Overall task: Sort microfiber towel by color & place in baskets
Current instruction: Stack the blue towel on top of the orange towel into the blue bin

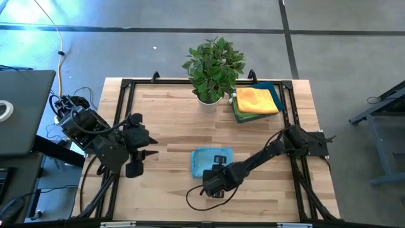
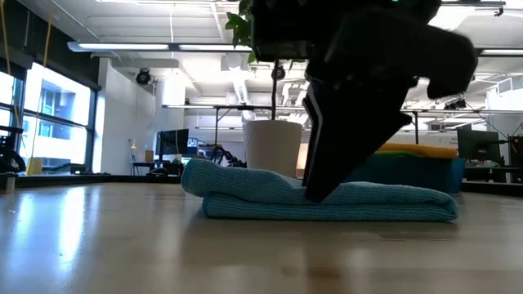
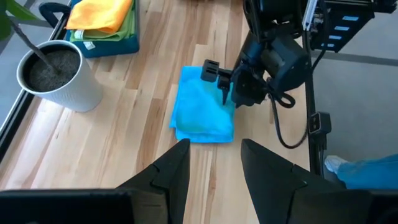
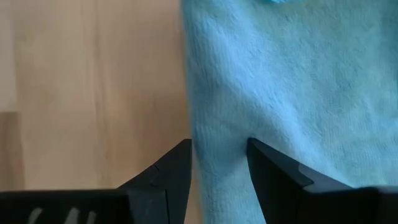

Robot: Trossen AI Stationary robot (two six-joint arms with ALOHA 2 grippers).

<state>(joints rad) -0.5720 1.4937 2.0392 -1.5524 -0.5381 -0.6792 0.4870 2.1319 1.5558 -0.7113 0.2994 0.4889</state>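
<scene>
Starting at the left of your wooden table (image 1: 171, 126), your left gripper (image 1: 147, 153) hangs above bare wood well to the left of the folded light-blue towel (image 1: 205, 159), its fingers (image 3: 177, 168) spread with nothing between them. At the towel itself, your right gripper (image 1: 219, 163) is down on the cloth's near edge, its fingers (image 4: 171, 174) parted and straddling that edge, one tip over wood just beside the towel and the other on the fabric. Beyond the towel and to its right, past the white plant pot (image 1: 209, 98), the teal basket (image 1: 273, 88) sits at the table's far edge holding a yellow towel (image 1: 256, 100) on top of a green towel (image 1: 239, 115).
</scene>
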